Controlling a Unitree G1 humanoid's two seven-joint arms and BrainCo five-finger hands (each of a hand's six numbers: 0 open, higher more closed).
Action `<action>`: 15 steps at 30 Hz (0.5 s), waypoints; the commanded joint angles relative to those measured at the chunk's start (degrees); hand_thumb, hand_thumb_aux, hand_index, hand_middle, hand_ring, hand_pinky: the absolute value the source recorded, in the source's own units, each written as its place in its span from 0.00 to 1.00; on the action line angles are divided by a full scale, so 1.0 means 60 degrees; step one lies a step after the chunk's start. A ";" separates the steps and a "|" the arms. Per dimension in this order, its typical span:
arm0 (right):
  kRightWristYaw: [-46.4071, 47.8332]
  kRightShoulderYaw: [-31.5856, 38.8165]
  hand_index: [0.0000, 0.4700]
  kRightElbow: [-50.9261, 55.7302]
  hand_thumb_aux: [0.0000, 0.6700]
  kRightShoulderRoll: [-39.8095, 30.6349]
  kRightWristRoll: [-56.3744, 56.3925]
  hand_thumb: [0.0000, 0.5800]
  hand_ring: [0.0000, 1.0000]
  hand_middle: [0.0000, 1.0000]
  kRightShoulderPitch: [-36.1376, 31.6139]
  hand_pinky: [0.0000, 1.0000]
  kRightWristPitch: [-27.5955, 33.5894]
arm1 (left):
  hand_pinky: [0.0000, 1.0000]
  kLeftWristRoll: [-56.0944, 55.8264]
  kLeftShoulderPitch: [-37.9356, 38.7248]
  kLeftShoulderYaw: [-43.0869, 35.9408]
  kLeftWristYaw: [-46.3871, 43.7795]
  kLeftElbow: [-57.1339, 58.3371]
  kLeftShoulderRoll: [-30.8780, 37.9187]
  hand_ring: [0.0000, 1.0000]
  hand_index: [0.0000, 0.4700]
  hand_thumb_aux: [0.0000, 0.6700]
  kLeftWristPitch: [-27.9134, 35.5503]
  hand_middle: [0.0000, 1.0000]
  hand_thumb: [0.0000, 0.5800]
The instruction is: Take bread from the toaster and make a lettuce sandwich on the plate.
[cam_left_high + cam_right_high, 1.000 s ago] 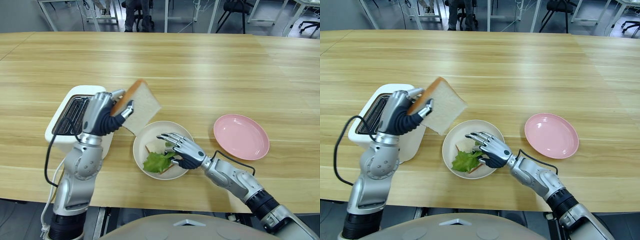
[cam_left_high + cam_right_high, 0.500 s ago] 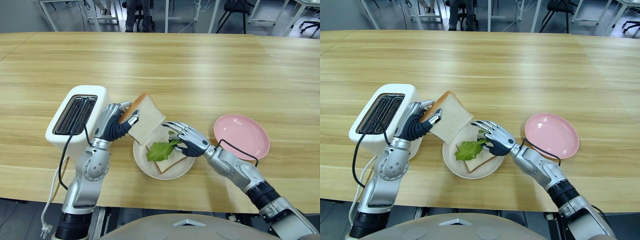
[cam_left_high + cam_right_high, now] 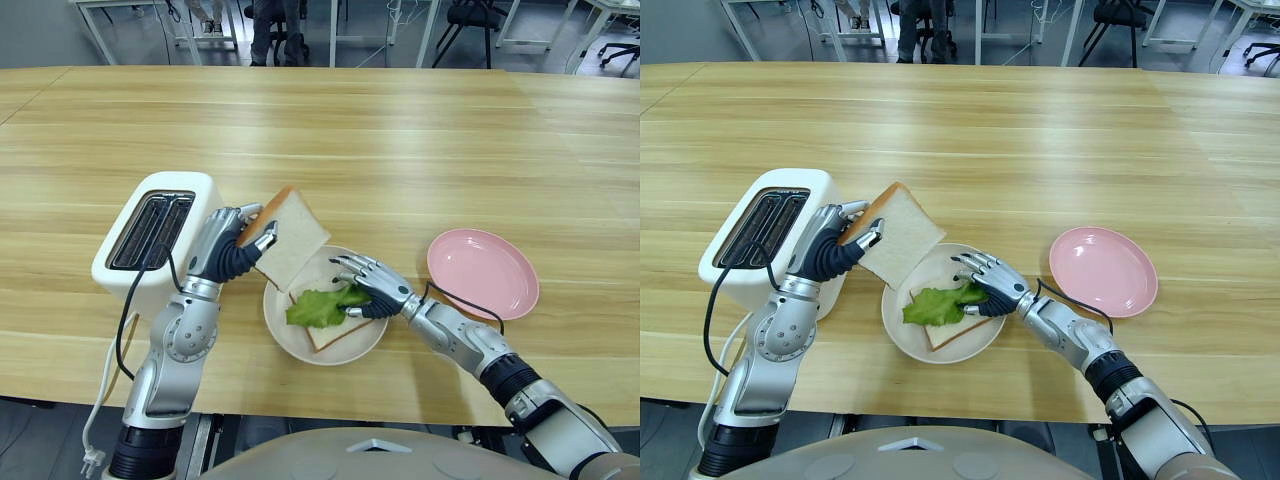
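Bread slice (image 3: pixel 295 235) is hanging tilted in the left hand (image 3: pixel 228 250), which is clamping its crust edge, between the toaster (image 3: pixel 150 235) and the cream plate (image 3: pixel 290 340), overlapping the plate's left rim. The right hand (image 3: pixel 370 292) is open on the lettuce leaf (image 3: pixel 315 308) at its right end, laying it over the lower slice (image 3: pixel 335 335) on the plate. Bread is likely light, soft and easily dented, so gripping at the crust is looking wisest. The leaf is looking limp and tearable.

Bright even light, soft shadows, little glare

No legible text, apparently.
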 commanded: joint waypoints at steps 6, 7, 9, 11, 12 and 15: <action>0.0123 -0.0696 0.00 -0.1122 0.00 -0.0319 0.0702 0.00 0.00 0.00 0.0100 0.00 0.0116 | 1.00 -0.0385 -0.0053 -0.0142 -0.0216 0.0115 0.0010 1.00 0.98 1.00 -0.0058 1.00 1.00; 0.0192 -0.0785 0.00 -0.1253 0.00 -0.0361 0.0778 0.00 0.00 0.00 0.0094 0.00 0.0121 | 1.00 -0.0432 -0.0058 -0.0166 -0.0255 0.0136 0.0010 1.00 0.98 1.00 -0.0059 1.00 1.00; 0.0307 -0.0954 0.00 -0.1518 0.00 -0.0494 0.0858 0.00 0.00 0.00 0.0083 0.00 0.0156 | 1.00 -0.0679 -0.0073 -0.0233 -0.0404 0.0240 -0.0011 1.00 0.98 1.00 -0.0077 1.00 1.00; 0.0437 -0.1139 0.00 -0.1815 0.00 -0.0623 0.0972 0.00 0.00 0.00 0.0124 0.00 0.0209 | 1.00 -0.0925 -0.0074 -0.0305 -0.0575 0.0309 -0.0011 1.00 0.98 1.00 -0.0064 1.00 1.00; 0.0388 -0.1435 0.00 -0.2085 0.00 -0.0801 0.1071 0.00 0.00 0.00 0.0184 0.00 0.0252 | 1.00 -0.1219 -0.0078 -0.0358 -0.0733 0.0387 -0.0048 1.00 0.98 1.00 -0.0047 1.00 1.00; 0.0073 -0.2584 0.00 -0.2883 0.00 -0.1356 0.1413 0.00 0.00 0.00 0.0489 0.00 0.0564 | 1.00 -0.2088 -0.0109 -0.0619 -0.1429 0.0705 -0.0054 1.00 0.98 1.00 0.0051 1.00 1.00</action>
